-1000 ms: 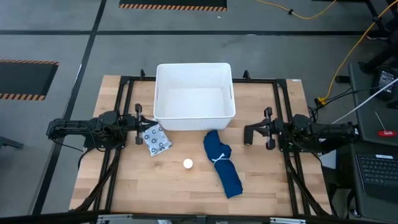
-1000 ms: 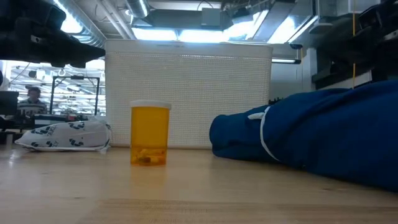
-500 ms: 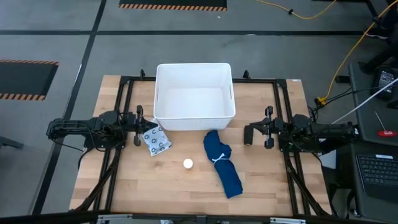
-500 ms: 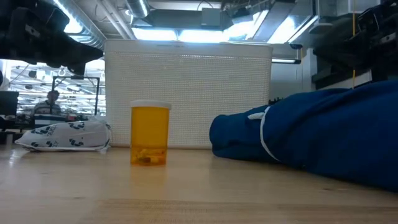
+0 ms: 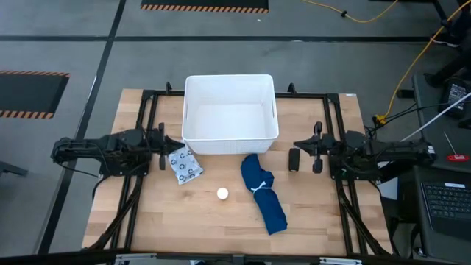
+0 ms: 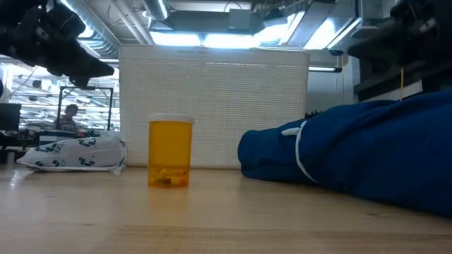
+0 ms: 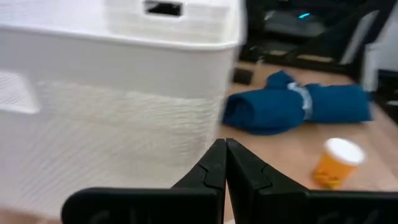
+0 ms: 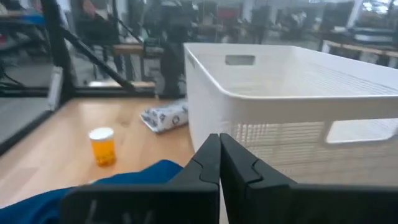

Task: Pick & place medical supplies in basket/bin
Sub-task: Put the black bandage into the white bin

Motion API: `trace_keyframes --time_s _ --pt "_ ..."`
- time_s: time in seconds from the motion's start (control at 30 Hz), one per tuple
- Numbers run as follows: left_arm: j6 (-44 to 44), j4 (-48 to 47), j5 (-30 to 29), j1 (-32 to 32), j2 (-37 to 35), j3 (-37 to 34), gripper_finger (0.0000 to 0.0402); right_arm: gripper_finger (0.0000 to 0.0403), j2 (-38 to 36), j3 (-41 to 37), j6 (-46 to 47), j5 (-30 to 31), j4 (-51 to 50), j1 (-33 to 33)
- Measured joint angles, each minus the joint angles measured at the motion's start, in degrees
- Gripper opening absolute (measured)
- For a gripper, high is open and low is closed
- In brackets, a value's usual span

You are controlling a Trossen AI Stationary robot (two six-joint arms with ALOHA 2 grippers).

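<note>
The white bin point(image 5: 229, 114) stands at the table's far middle. In front of it, the dark-blue cloth bundle point(image 5: 263, 193), tied with a white band, lies flat on the table. A small orange bottle with a white cap point(image 5: 222, 193) stands upright beside it. The grey-white patterned packet point(image 5: 185, 165) lies by the bin's near left corner. My left gripper point(image 5: 165, 147) hovers shut just left of the packet. My right gripper point(image 5: 294, 158) hovers shut to the right of the bundle. Both wrist views show fingertips together: left point(image 7: 224, 149), right point(image 8: 219, 142).
Black frame rails point(image 5: 333, 132) run along the table's left, right and far sides. A laptop point(image 5: 447, 202) and cables lie beyond the right edge. In the low view a person point(image 6: 69, 113) shows far off in the room behind.
My right gripper has risen a little and edged toward the table's middle. My left gripper has rolled and tipped where it hovers. The supplies and the bin have kept still.
</note>
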Motion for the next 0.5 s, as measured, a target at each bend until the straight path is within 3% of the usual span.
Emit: trace_keyframes --time_s 0.1,0.2,0.5 --pt "-3.3 -3.7 -5.6 0.0 3.7 2.0 0.0002 0.0002 4.5 3.7 0.0 5.7 -1.6 0.0" --pt "-6.4 -7.5 -6.2 0.0 7.7 4.4 0.0002 0.0002 8.6 7.6 0.1 10.1 -3.4 0.0" --pt "-9.8 -11.8 -6.3 -3.6 18.9 10.5 0.0002 0.0002 19.1 16.7 5.1 11.0 -7.7 0.0"
